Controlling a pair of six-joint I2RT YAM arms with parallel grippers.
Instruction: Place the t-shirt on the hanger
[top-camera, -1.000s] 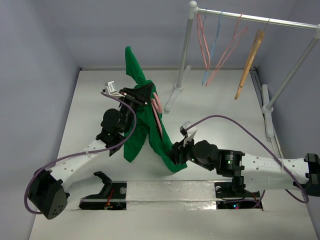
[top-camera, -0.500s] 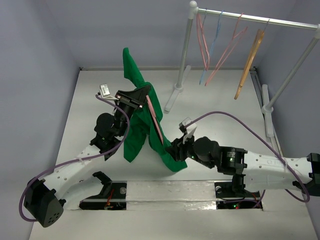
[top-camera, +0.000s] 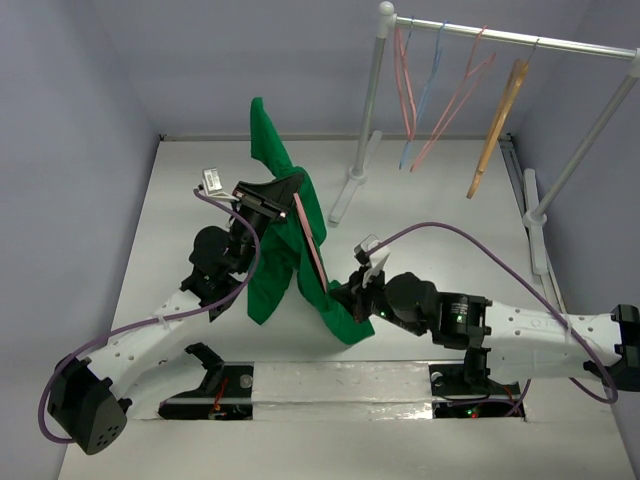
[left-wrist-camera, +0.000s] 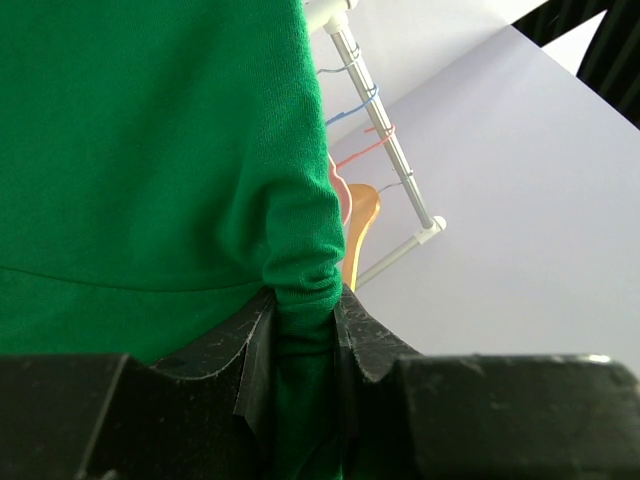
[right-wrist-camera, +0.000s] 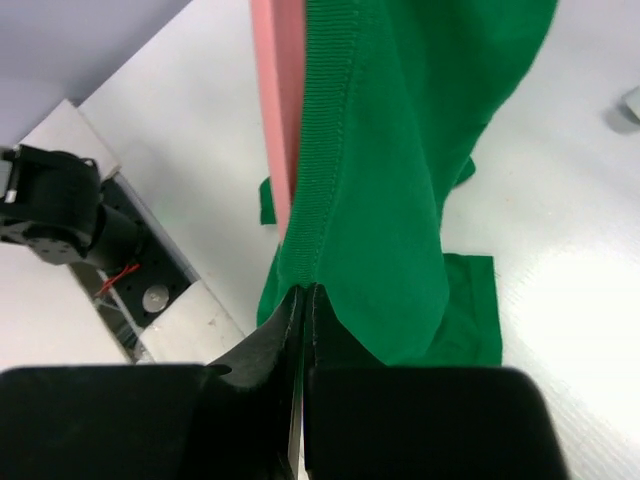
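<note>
The green t-shirt (top-camera: 270, 265) is held up over the white desk (top-camera: 450, 190), near its middle, between the two arms. The left pincer (left-wrist-camera: 305, 318) is squeezed tight on a bunched fold of the t-shirt near its top. Only green cloth is seen between its jaws in the left wrist view, and it cannot be told if the hanger is gripped there too. The right pincer (right-wrist-camera: 303, 300) is closed down to a thin crack, and the lower ribbed edge of the t-shirt is pinched in it. The pink hanger (right-wrist-camera: 275, 110) is seen as a long pink bar right beside that edge of the cloth, and the rest of it is hidden by the t-shirt. At the far right of the desk a grey rail (top-camera: 500, 37) is stood up. Thin pink hangers (top-camera: 405, 80), a thin blue hanger (top-camera: 425, 90) and a wooden hanger (top-camera: 495, 125) are hung on it, well apart from the t-shirt.
</note>
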